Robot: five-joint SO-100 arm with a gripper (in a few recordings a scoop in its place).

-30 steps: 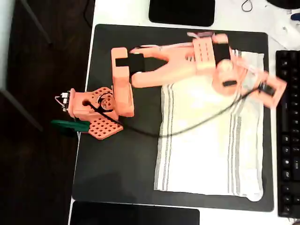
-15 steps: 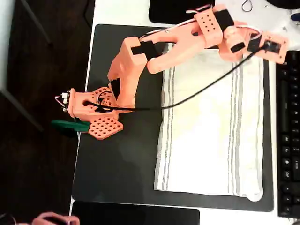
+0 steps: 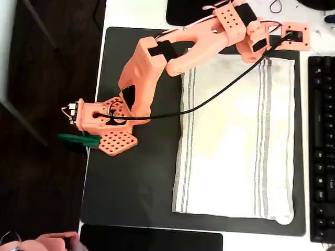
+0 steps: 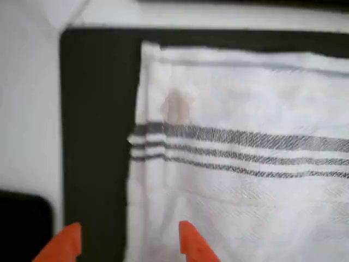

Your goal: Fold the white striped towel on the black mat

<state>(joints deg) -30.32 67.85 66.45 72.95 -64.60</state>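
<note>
White tabletop [image 3: 136, 13] carried the black mat [image 3: 136, 204], which in the overhead view took up most of the surface, with a dark floor off to the left. On the mat's right half lay the white striped towel [image 3: 238, 141], spread flat and unfolded, its groups of thin grey stripes running down near its left and right edges. Its lower right corner reached close to the mat's edge. A black keyboard [image 3: 320, 151] sat just beside the mat on the right, and a glossy black rectangle [image 3: 152, 241] lay below the mat.

An orange arm [image 3: 144, 73] rose from its base [image 3: 107, 125] at the mat's left edge and stretched toward the top right, a black cable [image 3: 209, 102] trailing across the towel. Its gripper [image 3: 293, 39] hovered by the towel's upper right corner.

From the wrist view, the two orange fingertips [image 4: 188, 243] stood spread apart with nothing between them, one over the towel [image 4: 240, 153], the other over the bare mat [image 4: 95, 125] beside the cloth's edge.
</note>
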